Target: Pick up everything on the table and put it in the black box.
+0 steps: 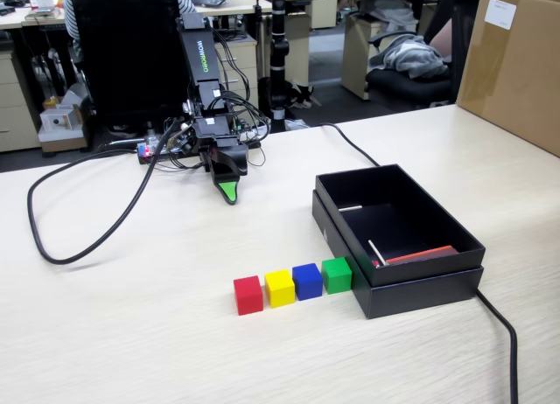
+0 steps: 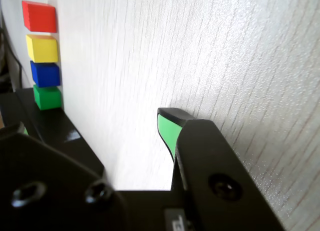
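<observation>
Four small cubes stand in a row on the pale wood-grain table (image 1: 131, 325): red (image 1: 248, 295), yellow (image 1: 280, 288), blue (image 1: 307, 281) and green (image 1: 337, 275). The green one touches the black box (image 1: 411, 292), which holds white sticks and a red strip. My gripper (image 1: 228, 191) hangs tip-down over the table at the back, well away from the cubes. In the wrist view my gripper (image 2: 95, 122) is open and empty, with bare table (image 2: 225, 51) between its green-padded jaws. The cubes show there at upper left: red (image 2: 39, 16), yellow (image 2: 42, 47), blue (image 2: 45, 73), green (image 2: 47, 97), beside the box (image 2: 55, 126).
A thick black cable (image 1: 52, 247) loops across the table's left. Another cable (image 1: 503, 334) runs from the box to the front right. A big brown carton (image 1: 516, 63) stands at the right back. Loose wires lie around the arm's base (image 1: 175, 142).
</observation>
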